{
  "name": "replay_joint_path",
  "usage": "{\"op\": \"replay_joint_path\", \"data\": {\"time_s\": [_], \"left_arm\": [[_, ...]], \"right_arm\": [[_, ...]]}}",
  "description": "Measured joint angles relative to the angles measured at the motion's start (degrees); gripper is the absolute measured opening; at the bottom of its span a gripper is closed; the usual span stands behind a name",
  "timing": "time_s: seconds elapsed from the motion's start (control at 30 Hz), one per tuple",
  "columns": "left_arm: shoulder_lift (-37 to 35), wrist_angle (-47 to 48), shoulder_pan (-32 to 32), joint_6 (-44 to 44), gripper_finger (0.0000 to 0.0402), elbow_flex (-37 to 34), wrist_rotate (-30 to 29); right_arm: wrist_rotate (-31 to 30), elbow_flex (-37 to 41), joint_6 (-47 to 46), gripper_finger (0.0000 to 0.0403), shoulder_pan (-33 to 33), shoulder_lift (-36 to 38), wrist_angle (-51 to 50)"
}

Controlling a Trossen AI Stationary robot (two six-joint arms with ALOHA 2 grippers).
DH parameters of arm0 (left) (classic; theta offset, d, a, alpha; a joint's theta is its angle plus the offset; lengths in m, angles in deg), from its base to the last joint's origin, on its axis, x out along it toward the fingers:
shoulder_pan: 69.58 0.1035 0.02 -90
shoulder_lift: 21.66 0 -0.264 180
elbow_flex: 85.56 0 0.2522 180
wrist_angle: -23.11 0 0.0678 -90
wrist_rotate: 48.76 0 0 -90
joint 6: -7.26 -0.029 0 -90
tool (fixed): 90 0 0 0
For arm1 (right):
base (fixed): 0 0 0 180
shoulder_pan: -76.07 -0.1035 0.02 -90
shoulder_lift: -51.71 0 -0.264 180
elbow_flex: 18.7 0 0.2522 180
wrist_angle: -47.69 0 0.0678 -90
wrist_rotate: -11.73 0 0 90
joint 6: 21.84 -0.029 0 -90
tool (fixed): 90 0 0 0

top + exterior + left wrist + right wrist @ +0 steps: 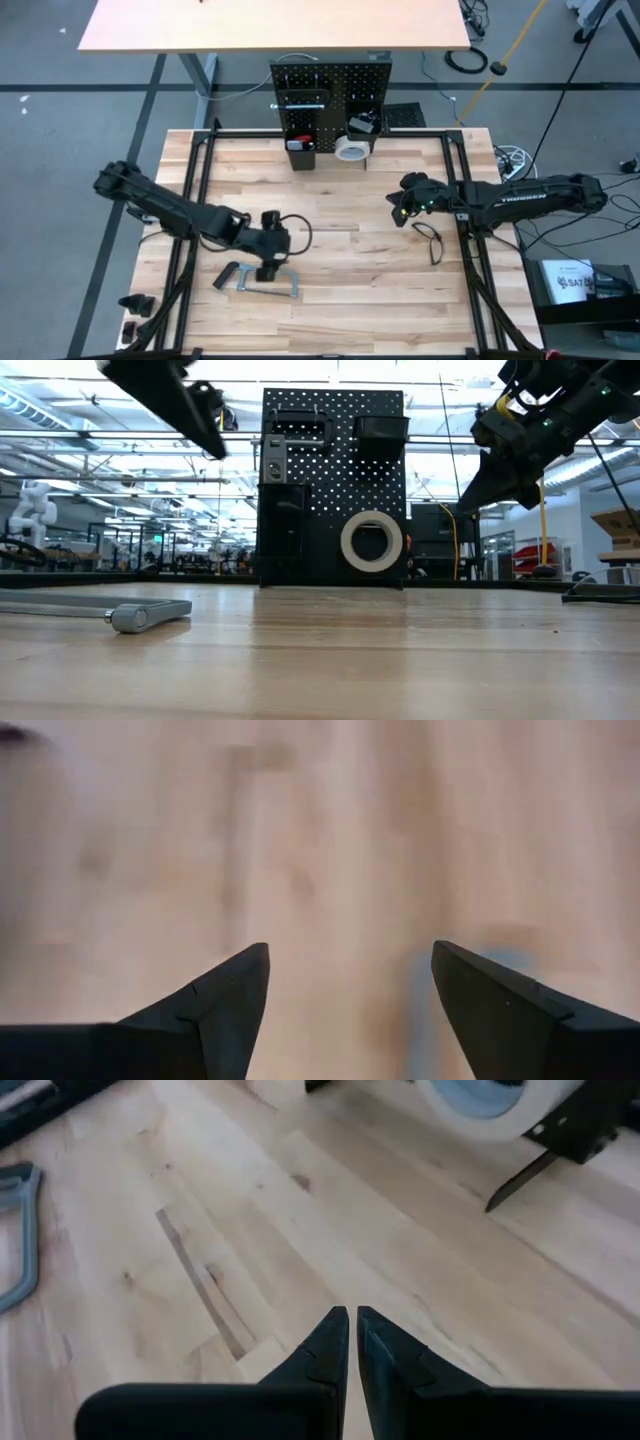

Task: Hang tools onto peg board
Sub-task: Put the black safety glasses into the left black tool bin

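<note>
The black peg board (330,85) stands upright at the table's far edge. A white tape roll (372,541) hangs low on its front, clear of the table. A red-handled tool (306,143) sticks out of its left bin. The grey hacksaw (262,282) lies flat on the wood at the near left, also seen in the low view (110,610). My left gripper (350,955) hovers open just above the hacksaw (268,266), with only wood between its fingers. My right gripper (352,1312) is shut and empty, in the air over the right half of the table (400,207).
A pair of black eyeglasses lies on the table below my right gripper. Small dark parts (135,302) sit at the near left corner. Black rails (190,200) run along both sides of the tabletop. Bare wood lies between the hacksaw and the board.
</note>
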Motion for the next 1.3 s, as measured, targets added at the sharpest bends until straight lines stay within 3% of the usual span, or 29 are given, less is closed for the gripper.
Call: {"op": "replay_joint_path", "data": {"time_s": [0.1,0.17,0.33,0.5,0.6,0.73,0.87,1.1,1.3], "left_arm": [[-2.7,3.1,-0.2,2.6,0.0283,0.0,9.9],[-3.7,6.2,-0.2,4.8,0.0283,0.0,11.6],[-4.8,15.3,-0.5,7.8,0.0283,-0.1,10.7],[-10.0,15.0,-3.1,9.1,0.0283,-4.3,5.0],[-16.0,12.6,-4.6,13.9,0.0283,-10.5,0.6],[-23.7,1.6,-5.8,16.7,0.0283,-18.8,-0.8],[-27.3,-7.2,-5.8,15.9,0.0283,-22.9,-0.8],[-26.7,-10.1,-5.7,8.6,0.0283,-23.0,-1.8],[-24.8,-12.2,-5.7,1.4,0.0283,-23.0,-8.0]], "right_arm": [[0.0,0.0,-1.4,0.0020,-1.2,-2.9,0.9],[0.0,0.0,-2.2,0.0020,-2.1,-5.0,2.1],[0.0,0.0,-1.2,0.0020,-4.7,-8.4,6.5],[5.1,0.0,-1.9,0.0020,-7.2,-7.1,11.0],[5.8,-1.1,-1.5,0.0020,-9.3,-6.4,12.5],[5.8,-5.6,0.7,0.0020,-11.2,-6.4,11.8],[7.8,-14.1,1.5,0.0020,-12.4,-7.1,3.2],[10.9,-29.6,-7.0,0.0020,-15.6,-13.1,-24.8],[13.7,-32.2,-15.7,0.0025,-19.8,-19.5,-43.0]]}}
